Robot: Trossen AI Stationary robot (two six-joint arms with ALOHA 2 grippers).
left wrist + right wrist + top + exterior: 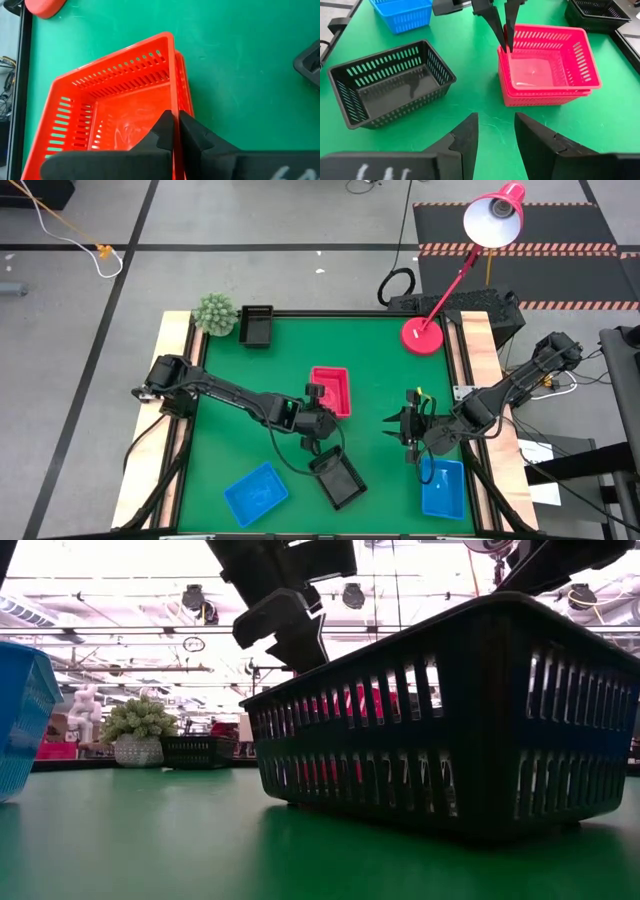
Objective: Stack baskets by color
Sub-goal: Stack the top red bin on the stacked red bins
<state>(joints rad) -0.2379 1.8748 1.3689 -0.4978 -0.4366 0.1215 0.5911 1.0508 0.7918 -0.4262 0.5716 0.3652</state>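
Here the green tabletop [300, 340] carries red baskets [332, 390] stacked mid-table, their rim pinched by the left gripper [502, 30]. The right gripper [495, 135] hovers partly open nearby. Ceiling lights [120, 610] glare in the room behind.

The site was a robotics lab or workshop: beyond the green table [380, 380] lay grey concrete floor [250, 230], hazard-striped matting [540, 248], loose cables [70, 230], and ceiling-hung industrial lights [195, 598].
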